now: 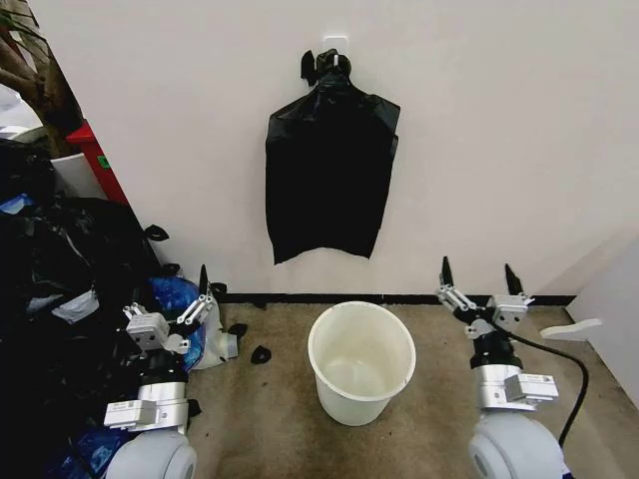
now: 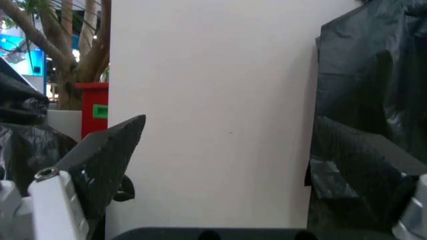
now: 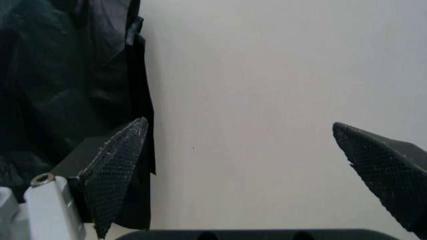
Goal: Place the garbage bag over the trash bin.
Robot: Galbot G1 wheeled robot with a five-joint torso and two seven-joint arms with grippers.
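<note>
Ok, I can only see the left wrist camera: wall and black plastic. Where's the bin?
Observer: The white bin stands on the floor under the black bag hung on the wall hook.
Operator: Is a bag on it yet?
Observer: No, its rim is bare.
Operator: Where's the other gripper?
Observer: The right gripper is open, raised beside the bin, opposite the left gripper.

trash bin (image 1: 361, 361) mouth open above | stuffed bag heap (image 1: 60, 299) crowds left
</note>
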